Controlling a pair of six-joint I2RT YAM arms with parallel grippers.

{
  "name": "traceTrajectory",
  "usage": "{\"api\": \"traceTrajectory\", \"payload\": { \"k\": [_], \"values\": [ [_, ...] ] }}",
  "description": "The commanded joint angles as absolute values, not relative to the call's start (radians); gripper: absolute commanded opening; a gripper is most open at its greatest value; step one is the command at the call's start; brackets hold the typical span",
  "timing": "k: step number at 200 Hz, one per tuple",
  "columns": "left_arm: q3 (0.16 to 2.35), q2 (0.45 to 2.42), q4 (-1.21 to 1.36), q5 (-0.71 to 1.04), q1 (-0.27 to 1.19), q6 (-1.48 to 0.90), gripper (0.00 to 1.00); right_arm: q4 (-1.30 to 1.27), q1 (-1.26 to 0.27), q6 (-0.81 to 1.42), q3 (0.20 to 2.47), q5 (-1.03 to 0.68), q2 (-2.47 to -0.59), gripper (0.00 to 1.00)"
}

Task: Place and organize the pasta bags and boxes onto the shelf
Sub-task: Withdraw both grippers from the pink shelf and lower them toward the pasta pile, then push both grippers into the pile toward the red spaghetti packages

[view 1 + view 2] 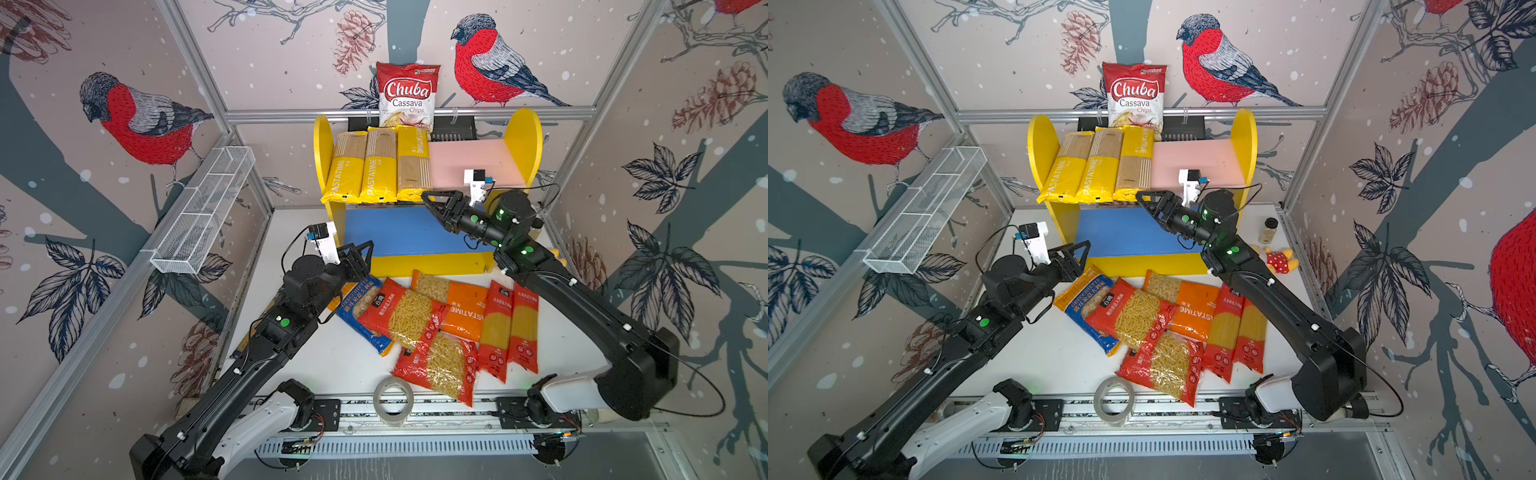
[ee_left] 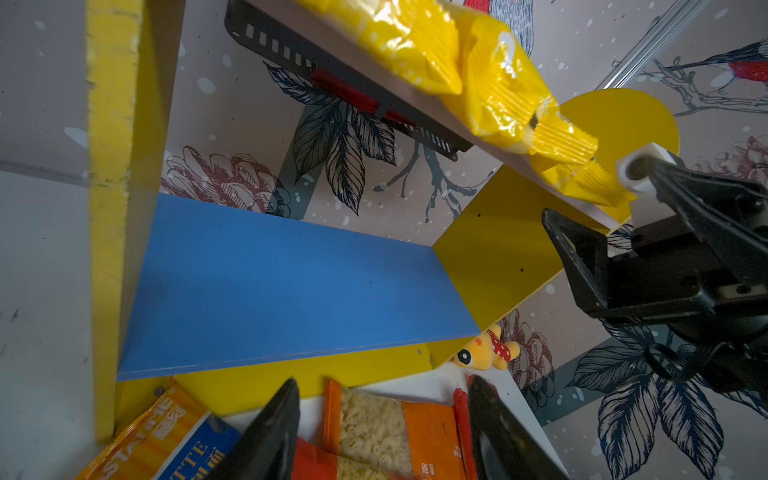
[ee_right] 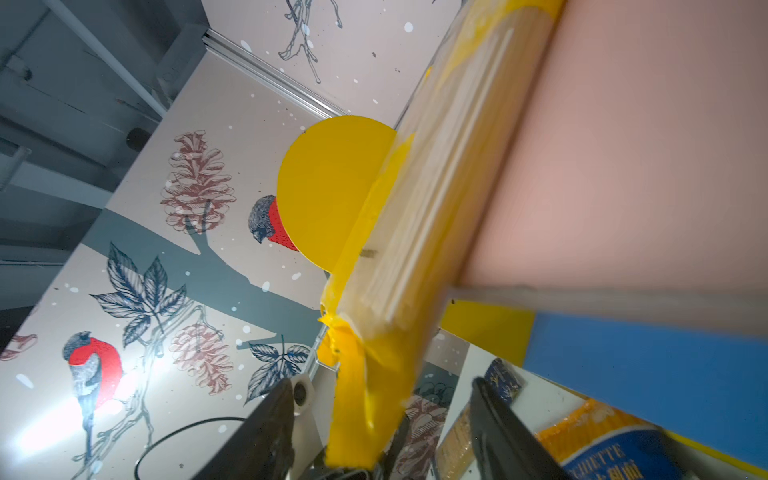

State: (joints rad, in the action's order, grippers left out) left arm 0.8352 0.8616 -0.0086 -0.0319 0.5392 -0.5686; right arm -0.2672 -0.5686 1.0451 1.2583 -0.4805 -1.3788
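- Crimped tail of the third PASTATIME pack fills the right wrist view. It hangs between the fingers of the right gripper, and those fingers stand wide, clear of the plastic on both sides.
- So nothing is pinched. Where does the pack sit?
- Flat on the pink upper board of the shelf, pressed against the neighbouring yellow pack, with its front end poking over the board's front edge.
- That overhang worries me.
- Me too. The tail is right inside the spread jaws. Pull back crooked and I'd say a finger hooks the crimp and drags the pack off the lip.
- Room to work with?
- Plenty! The pink board is bare from the pack across to the yellow side panel, and the blue lower board is bare end to end. The tight spot is the right wrist, just beside the pink board's front edge.
- And the left gripper?
- Spread wide, holding nothing, hovering by the shelf's front left corner over the blue orecchiette bag.
- What about the rest?
- Overlapped on the white table in front of the shelf: red fusilli bag, orange bag, red spaghetti packs. Lift one and its neighbours may slide. The tape roll sits near the front rail, apart from them.
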Motion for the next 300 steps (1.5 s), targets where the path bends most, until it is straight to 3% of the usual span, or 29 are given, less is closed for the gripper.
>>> {"api": "traceTrajectory", "payload": {
  "k": [1,59,114,155,206,300],
  "values": [
    [0.806,0.845,-0.027,-0.074,0.537,-0.550,0.63,-0.283,-0.588,0.956,1.200,-0.474,-1.324,0.67],
    [0.668,0.794,-0.055,-0.091,0.461,-0.605,0.63,-0.210,-0.780,0.769,0.976,-0.234,-1.180,0.66],
    [0.480,0.832,0.071,0.019,0.440,-0.801,0.63,-0.118,-0.837,0.785,0.837,-0.147,-1.278,0.64],
    [0.443,0.948,0.168,-0.046,0.594,-0.852,0.63,0.031,-0.731,0.742,0.845,-0.157,-1.400,0.62],
    [0.447,1.056,0.256,-0.029,0.653,-0.870,0.63,0.025,-0.652,0.721,0.784,-0.141,-1.446,0.65],
    [0.463,1.054,0.233,-0.048,0.655,-0.849,0.63,-0.070,-0.841,0.834,0.813,-0.238,-1.581,0.64]
  ]
}}
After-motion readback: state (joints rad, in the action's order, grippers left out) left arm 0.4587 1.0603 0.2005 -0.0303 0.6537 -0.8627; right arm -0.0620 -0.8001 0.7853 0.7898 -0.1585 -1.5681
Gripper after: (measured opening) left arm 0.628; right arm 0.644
